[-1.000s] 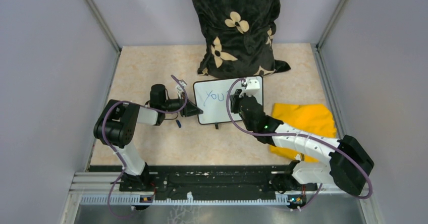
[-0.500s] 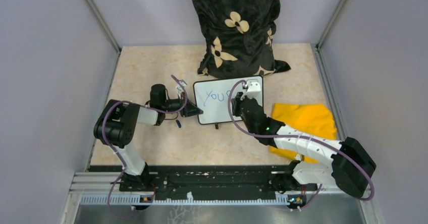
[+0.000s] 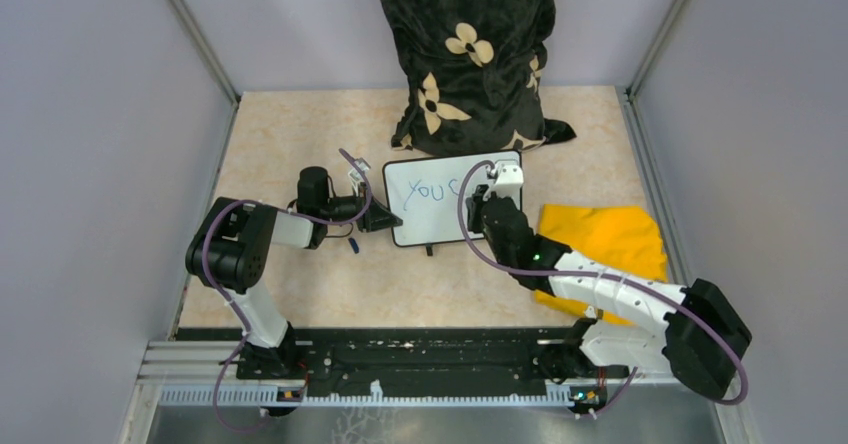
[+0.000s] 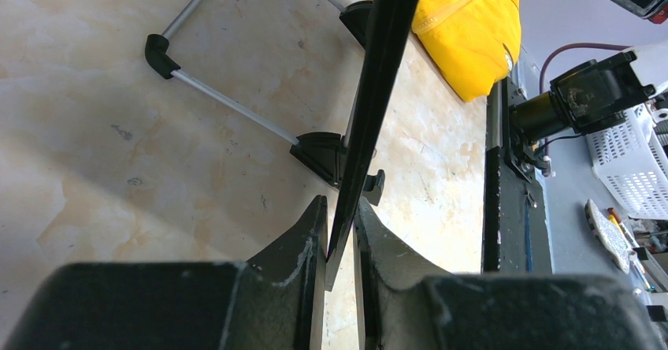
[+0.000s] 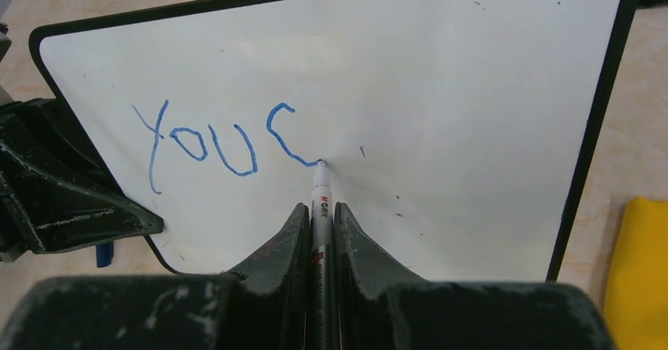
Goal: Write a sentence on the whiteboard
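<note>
The whiteboard (image 3: 432,228) stands upright on the table's middle, resting on its black feet (image 4: 323,154). My left gripper (image 3: 386,219) is shut on its left edge, and the left wrist view shows the thin black frame (image 4: 380,74) pinched between the fingers (image 4: 340,208). My right gripper (image 3: 477,201) is shut on a white marker (image 5: 321,195), whose tip touches the board face (image 5: 473,90). The sentence (image 5: 213,141) reads "YOU C" in blue, and the tip sits at the end of the C.
A yellow cloth (image 3: 603,237) lies right of the board, under the right forearm. A black pillow with cream flowers (image 3: 465,54) leans against the back wall behind the board. A small blue cap (image 3: 352,245) lies on the table under the left gripper.
The right gripper moved rightward along the board with the marker, and a blue "C" has appeared after "YOU". The left gripper and the board stayed still.
</note>
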`<act>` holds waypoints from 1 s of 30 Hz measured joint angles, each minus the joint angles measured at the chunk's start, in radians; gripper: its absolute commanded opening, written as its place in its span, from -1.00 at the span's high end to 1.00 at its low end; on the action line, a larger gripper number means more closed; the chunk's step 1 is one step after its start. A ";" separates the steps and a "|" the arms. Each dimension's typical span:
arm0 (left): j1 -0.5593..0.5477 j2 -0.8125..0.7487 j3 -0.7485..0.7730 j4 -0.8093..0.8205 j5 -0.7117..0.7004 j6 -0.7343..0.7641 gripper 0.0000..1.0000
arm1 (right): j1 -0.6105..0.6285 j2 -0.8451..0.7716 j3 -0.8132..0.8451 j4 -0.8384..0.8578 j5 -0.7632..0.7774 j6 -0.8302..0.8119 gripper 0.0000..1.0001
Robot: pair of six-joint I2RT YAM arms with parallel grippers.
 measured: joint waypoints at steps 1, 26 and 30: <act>0.000 0.000 0.000 0.000 0.000 0.000 0.55 | -0.003 -0.003 0.000 -0.003 0.000 0.000 1.00; -0.003 0.000 0.002 -0.008 0.000 0.006 0.55 | -0.031 -0.067 0.000 -0.010 0.004 -0.019 1.00; -0.004 0.000 0.002 -0.010 0.000 0.006 0.55 | -0.036 -0.058 0.001 -0.009 0.005 -0.019 1.00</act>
